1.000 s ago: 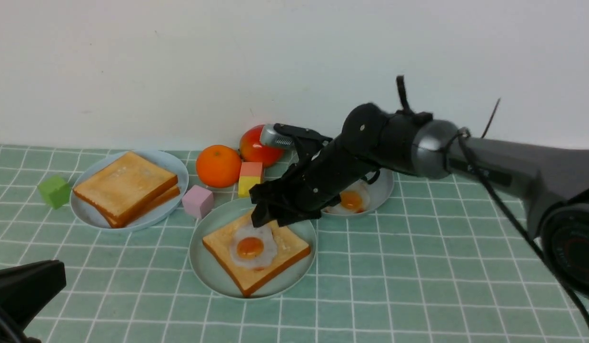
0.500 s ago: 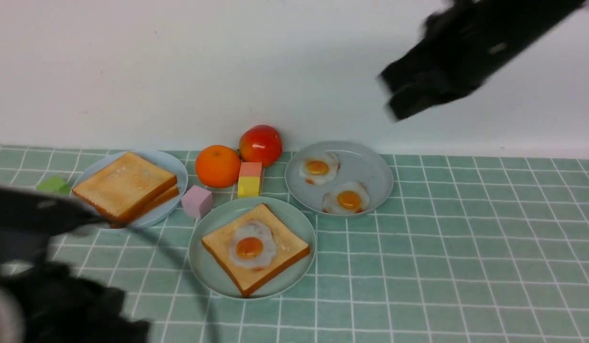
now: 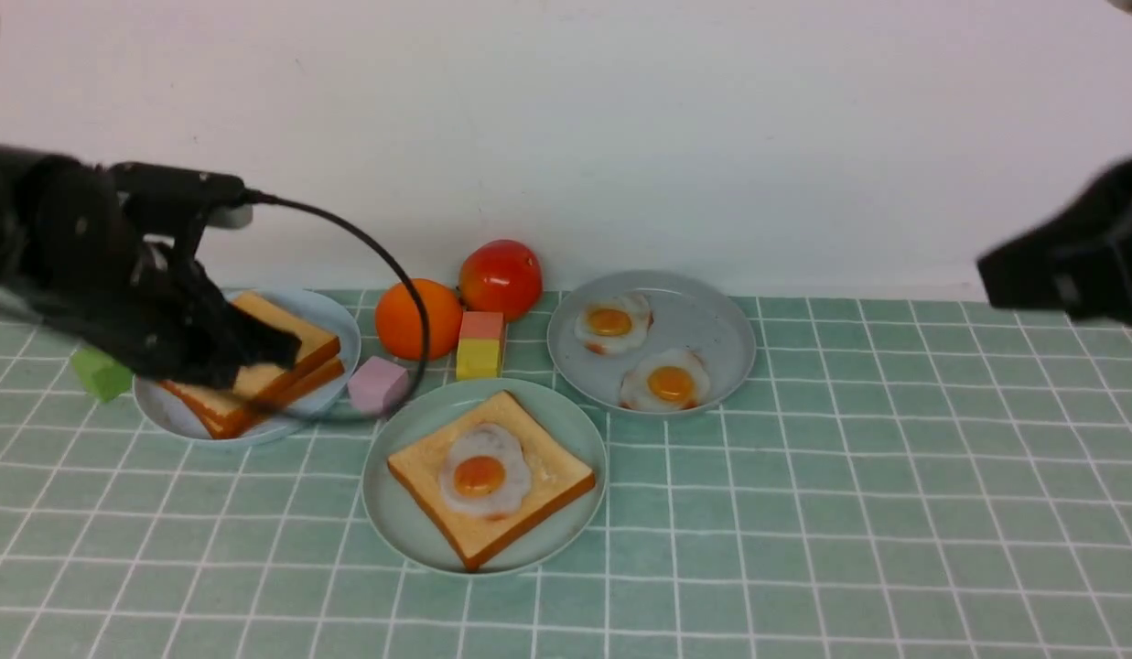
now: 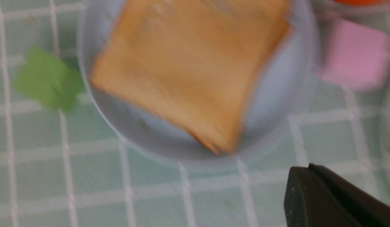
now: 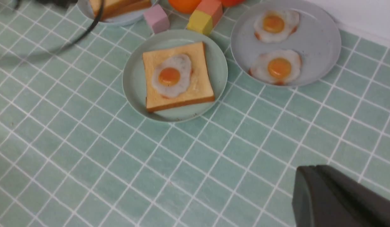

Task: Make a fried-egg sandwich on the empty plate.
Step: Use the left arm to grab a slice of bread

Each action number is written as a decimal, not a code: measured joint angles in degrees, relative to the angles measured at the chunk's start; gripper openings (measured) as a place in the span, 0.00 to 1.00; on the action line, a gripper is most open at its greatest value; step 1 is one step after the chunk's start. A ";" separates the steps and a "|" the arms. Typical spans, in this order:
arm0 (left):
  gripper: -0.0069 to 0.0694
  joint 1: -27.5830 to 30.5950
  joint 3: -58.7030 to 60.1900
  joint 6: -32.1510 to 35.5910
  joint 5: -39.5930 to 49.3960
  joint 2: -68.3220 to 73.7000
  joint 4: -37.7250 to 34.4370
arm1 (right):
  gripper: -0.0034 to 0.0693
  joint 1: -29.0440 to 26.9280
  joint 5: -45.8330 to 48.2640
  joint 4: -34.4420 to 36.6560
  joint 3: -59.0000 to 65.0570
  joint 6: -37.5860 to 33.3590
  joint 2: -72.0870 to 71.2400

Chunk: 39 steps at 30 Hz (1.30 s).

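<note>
Left hand (image 3: pixel 265 352), closed with nothing in it, hovers over the toast stack (image 3: pixel 317 352) on the pale blue plate (image 3: pixel 335 318). Right hand (image 3: pixel 1023 275), closed, hangs far right above the bench (image 3: pixel 849 513). One toast slice (image 3: pixel 552 478) topped with a fried egg (image 3: pixel 481 476) lies on the mint-green plate (image 3: pixel 392 514).

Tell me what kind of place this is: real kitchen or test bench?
Most likely a staged tabletop test bench, not a kitchen: a green checked cloth against a bare white wall, toast with a fried egg on a mint plate, and a pink block near an orange.
</note>
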 joint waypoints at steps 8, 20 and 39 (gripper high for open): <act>0.30 1.44 -8.42 14.78 -0.12 10.50 0.14 | 0.05 0.00 3.07 -2.01 1.30 0.00 -2.63; 0.63 1.44 -8.85 21.74 -5.64 17.63 0.41 | 0.07 0.00 2.09 -0.77 1.48 0.00 -2.68; 0.23 1.44 -9.24 21.74 -2.18 13.52 0.67 | 0.07 0.00 3.16 0.65 1.48 0.00 -2.68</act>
